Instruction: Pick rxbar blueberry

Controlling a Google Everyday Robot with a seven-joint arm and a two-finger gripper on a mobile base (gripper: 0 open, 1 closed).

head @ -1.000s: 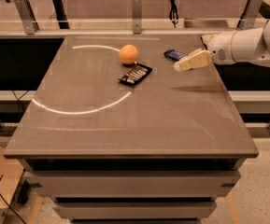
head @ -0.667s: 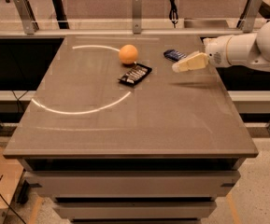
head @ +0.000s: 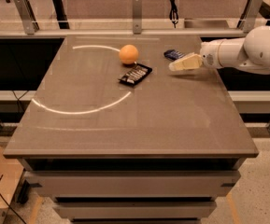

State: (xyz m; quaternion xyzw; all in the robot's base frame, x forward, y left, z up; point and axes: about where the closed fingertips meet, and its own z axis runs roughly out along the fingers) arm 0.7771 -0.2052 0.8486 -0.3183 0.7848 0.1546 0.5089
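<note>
The rxbar blueberry [head: 174,54] is a small dark blue bar lying flat near the far right of the table. My gripper [head: 173,67] comes in from the right on a white arm; its pale fingers point left and hover just in front of and slightly right of the bar, partly covering its right end. It holds nothing that I can see.
An orange [head: 129,54] sits left of the bar at the back middle. A black striped packet [head: 135,74] lies just in front of the orange. The grey table [head: 125,125] has a pale arc of light across it. A rail with posts [head: 136,13] runs behind the table.
The gripper has shifted slightly left and toward the blue bar; the bar, orange and black packet have not moved.
</note>
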